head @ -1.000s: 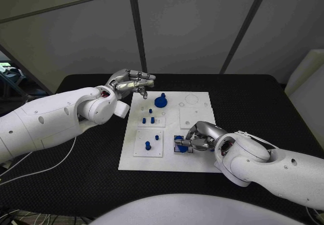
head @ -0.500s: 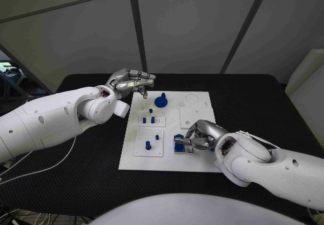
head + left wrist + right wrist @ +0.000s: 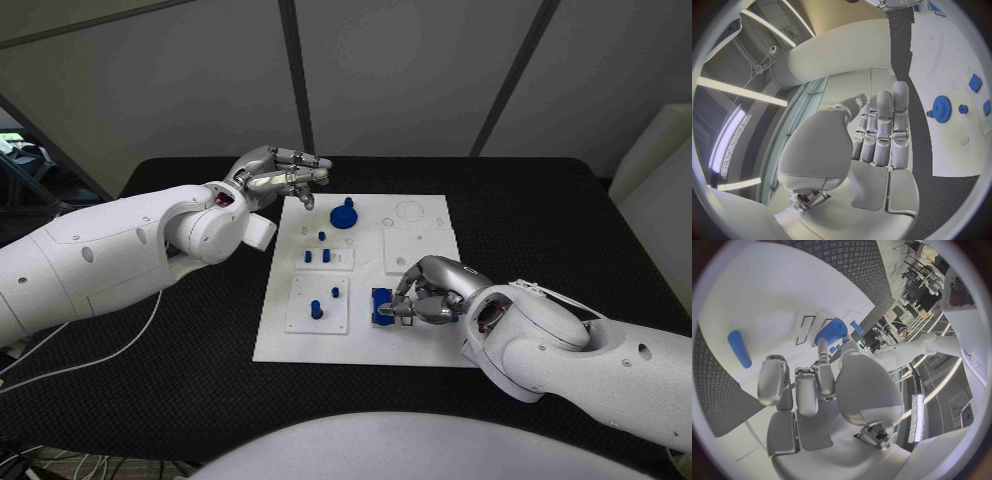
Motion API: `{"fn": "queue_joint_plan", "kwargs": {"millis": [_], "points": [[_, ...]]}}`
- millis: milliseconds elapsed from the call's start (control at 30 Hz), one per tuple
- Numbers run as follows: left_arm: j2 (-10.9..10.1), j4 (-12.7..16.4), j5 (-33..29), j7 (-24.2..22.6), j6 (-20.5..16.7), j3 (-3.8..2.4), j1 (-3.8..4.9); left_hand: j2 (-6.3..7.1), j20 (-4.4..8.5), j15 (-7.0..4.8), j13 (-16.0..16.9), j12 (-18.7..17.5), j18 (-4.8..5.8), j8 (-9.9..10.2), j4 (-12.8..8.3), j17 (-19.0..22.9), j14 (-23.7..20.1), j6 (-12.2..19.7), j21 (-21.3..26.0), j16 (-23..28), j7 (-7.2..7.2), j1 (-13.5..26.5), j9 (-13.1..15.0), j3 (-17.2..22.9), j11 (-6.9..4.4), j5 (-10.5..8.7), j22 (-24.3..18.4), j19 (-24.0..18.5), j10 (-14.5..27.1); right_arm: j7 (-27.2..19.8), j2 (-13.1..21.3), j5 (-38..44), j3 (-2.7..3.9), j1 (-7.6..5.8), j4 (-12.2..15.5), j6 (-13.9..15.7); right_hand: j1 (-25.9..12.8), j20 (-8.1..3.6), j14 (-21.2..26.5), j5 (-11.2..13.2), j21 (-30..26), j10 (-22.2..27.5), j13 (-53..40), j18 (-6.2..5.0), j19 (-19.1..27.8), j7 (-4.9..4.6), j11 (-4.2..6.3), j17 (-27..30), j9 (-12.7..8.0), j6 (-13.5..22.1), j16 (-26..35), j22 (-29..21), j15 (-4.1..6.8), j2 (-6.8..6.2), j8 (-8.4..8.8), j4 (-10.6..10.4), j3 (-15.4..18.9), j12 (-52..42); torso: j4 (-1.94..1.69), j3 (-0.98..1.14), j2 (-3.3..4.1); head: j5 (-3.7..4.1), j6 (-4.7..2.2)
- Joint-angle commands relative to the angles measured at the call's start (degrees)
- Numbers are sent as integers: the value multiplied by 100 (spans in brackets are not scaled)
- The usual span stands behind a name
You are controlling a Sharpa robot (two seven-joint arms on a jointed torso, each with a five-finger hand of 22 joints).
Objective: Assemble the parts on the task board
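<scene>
Gear beside left hand, seemingly empty

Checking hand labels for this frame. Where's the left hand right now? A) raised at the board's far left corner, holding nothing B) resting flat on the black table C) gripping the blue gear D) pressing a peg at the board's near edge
A. In the head view the left hand is raised at the far left corner of the task board, its fingers curled, apart from the blue gear and holding nothing.

Black table, one board

My view has the black table carrying the white task board at its middle; a thin white cable trails across the table's near-left corner.
</scene>
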State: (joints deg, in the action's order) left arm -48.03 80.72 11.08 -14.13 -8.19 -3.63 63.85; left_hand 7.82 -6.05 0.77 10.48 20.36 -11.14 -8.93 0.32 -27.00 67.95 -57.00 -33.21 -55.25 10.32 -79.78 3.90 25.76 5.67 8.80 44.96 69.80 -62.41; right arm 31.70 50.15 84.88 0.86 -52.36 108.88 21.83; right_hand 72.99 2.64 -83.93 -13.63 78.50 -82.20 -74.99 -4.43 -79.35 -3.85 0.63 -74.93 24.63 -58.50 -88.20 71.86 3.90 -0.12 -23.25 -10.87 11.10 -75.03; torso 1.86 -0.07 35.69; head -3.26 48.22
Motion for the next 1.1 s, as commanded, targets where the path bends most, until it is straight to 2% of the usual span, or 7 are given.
{"fn": "queue_joint_plan", "kwargs": {"millis": [33, 133, 400, 833, 900, 1000, 1100], "points": [[3, 1, -24, -18, 47, -3, 8, -22, -11, 9, 8, 24, 72, -21, 4, 7, -24, 43, 38, -22, 9, 16, 3, -34, 2, -26, -7, -37, 57, -126, 12, 79, 0, -6, 17, -86, 35, -29, -538, 23, 4, -55, -311, 39, -11, 36, 5, -1176, 12, -9, -25, 12, 27, 23, -37, 32, 1, -36, -1, -3, 3, 1, -1], [7, 1, -24, -17, 47, -3, 8, -22, -11, 9, 8, 24, 72, -21, 4, 7, -24, 43, 38, -22, 9, 16, 3, -34, 2, -26, -7, -37, 57, -112, 4, 84, 0, -6, -13, -101, 34, -30, -538, 17, 9, -58, -315, 41, -16, 38, 7, -1178, 18, -16, -25, 19, 28, 40, -43, 24, 1, -40, -4, -8, 4, 2, 3], [2, 4, -24, -14, 40, -3, 8, -25, -11, 9, 8, 27, 72, -22, 6, 8, -24, 44, 38, -23, 9, 17, 4, -34, 2, -26, -7, -37, 59, -46, -56, 120, 1, -6, -127, -117, 77, -34, -538, -9, 10, -66, -324, 41, -18, 54, 18, -1179, 38, -34, -26, 23, 35, 95, -60, 28, -11, -46, -14, -3, 8, -3, 4], [12, -2, -24, -11, 45, -3, 8, -28, -12, 10, 9, 32, 72, -25, 10, 10, -24, 45, 39, -24, 9, 22, 4, -35, 3, -25, -8, -37, 62, -83, -248, 169, 3, -7, -376, 15, 106, -48, -538, -81, 14, -84, -348, 42, -23, 77, 38, -1179, 78, -52, -25, 34, 51, 225, -85, -16, -14, -64, -3, -3, 3, -2, 8], [18, -4, -24, -11, 47, -3, 8, -28, -12, 10, 9, 32, 72, -25, 10, 10, -24, 45, 39, -24, 9, 22, 4, -35, 3, -25, -8, -37, 62, -106, -287, 184, 4, -8, -411, -8, 200, -56, -540, -23, 13, -88, -353, 42, -22, 89, 50, -1184, 94, -56, -28, 33, 62, 222, -96, 35, -24, -66, -9, -3, 3, 6, 11], [19, -4, -24, -10, 46, -3, 8, -28, -12, 10, 9, 32, 72, -25, 10, 10, -24, 45, 39, -24, 9, 22, 4, -35, 3, -25, -8, -37, 62, -141, -317, 194, 4, -8, -442, -64, 435, -75, -541, 416, 10, -97, -365, 42, -21, 105, 67, -1193, 127, -63, -31, 35, 80, 248, -115, 167, -89, -70, -12, -5, 2, 1, 13], [14, -5, -24, -9, 43, -3, 8, -28, -12, 10, 9, 32, 72, -25, 10, 10, -24, 45, 39, -24, 9, 22, 4, -35, 3, -25, -8, -37, 62, -171, -325, 200, 4, -8, -453, -95, 505, -79, -542, 517, 8, -103, -374, 42, -20, 109, 71, -1196, 138, -66, -32, 35, 82, 253, -119, 209, -111, -75, -10, -6, 1, -2, 9]]}}
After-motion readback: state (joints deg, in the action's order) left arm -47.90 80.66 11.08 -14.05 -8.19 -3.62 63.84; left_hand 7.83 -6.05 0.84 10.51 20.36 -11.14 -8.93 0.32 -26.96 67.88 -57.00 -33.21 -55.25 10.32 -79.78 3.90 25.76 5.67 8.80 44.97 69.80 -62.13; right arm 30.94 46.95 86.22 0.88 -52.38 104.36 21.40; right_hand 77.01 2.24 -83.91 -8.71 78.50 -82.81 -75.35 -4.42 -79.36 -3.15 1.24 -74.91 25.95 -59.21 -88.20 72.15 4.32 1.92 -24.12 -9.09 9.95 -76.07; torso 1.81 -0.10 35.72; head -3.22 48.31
